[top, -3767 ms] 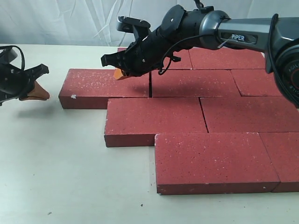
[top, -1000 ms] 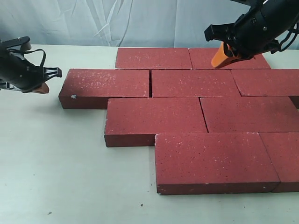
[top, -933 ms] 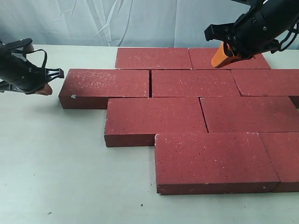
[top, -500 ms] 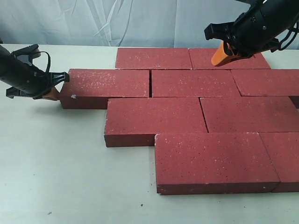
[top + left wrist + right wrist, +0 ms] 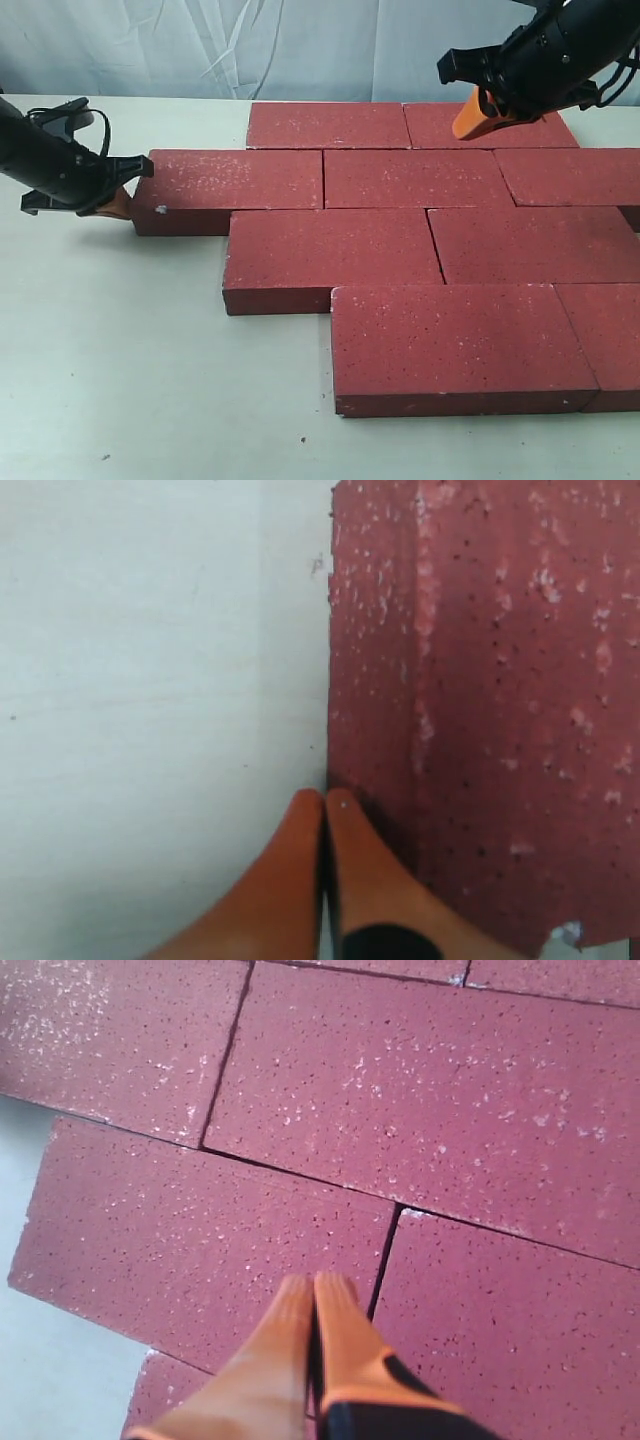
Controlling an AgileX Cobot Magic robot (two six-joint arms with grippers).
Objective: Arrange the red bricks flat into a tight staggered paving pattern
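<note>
Several red bricks (image 5: 415, 178) lie flat in staggered rows across the table. My left gripper (image 5: 120, 203) is shut and empty. Its orange fingertips (image 5: 345, 805) press against the left end of the leftmost second-row brick (image 5: 235, 180), which fills the right half of the left wrist view as a speckled red slab (image 5: 490, 700). That brick sits tight against its neighbour. My right gripper (image 5: 468, 122) is shut and empty and hangs above the back-row bricks (image 5: 430, 125). The right wrist view shows that gripper (image 5: 315, 1285) over a joint between bricks (image 5: 430, 1070).
Pale tabletop (image 5: 120, 350) stretches to the left and in front of the bricks. A white cloth backdrop (image 5: 200, 45) hangs behind. The front brick (image 5: 460, 340) lies near the table's front edge.
My left gripper has slid right to the brick's end and nudged that brick right, closing its gap. The right arm pulled back to the far right earlier and has since held still.
</note>
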